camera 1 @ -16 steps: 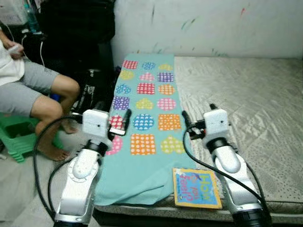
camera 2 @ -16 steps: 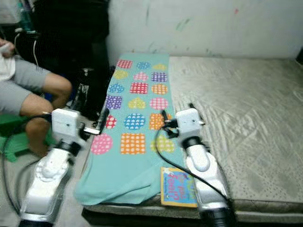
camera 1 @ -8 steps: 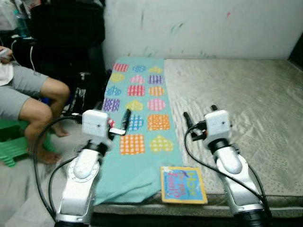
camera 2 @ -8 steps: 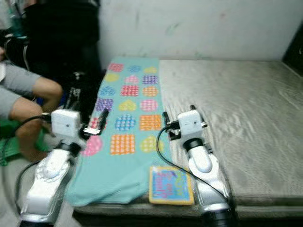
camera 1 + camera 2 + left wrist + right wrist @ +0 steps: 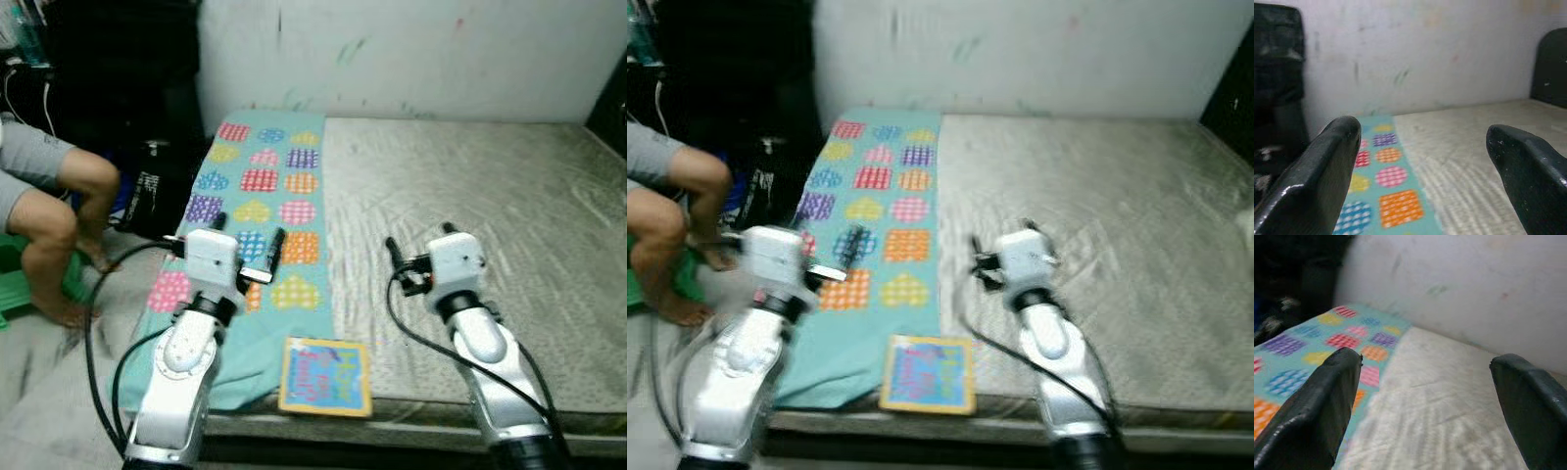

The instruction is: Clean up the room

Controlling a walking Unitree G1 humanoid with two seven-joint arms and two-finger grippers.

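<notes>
Both sets of jaws stand wide and hold nothing: the left gripper point(image 5: 247, 247) hovers over the patterned blanket point(image 5: 257, 211) left of centre, the right gripper point(image 5: 419, 247) over the bare mattress point(image 5: 490, 196). A colourful book point(image 5: 325, 376) lies at the bed's lower edge, between the arms. A seated person's legs point(image 5: 49, 225) show at far left.

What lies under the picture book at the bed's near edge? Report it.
The picture book rests partly on the turquoise patterned blanket and partly on the bare grey mattress. Whatever sits directly beneath its cover is hidden.
</notes>
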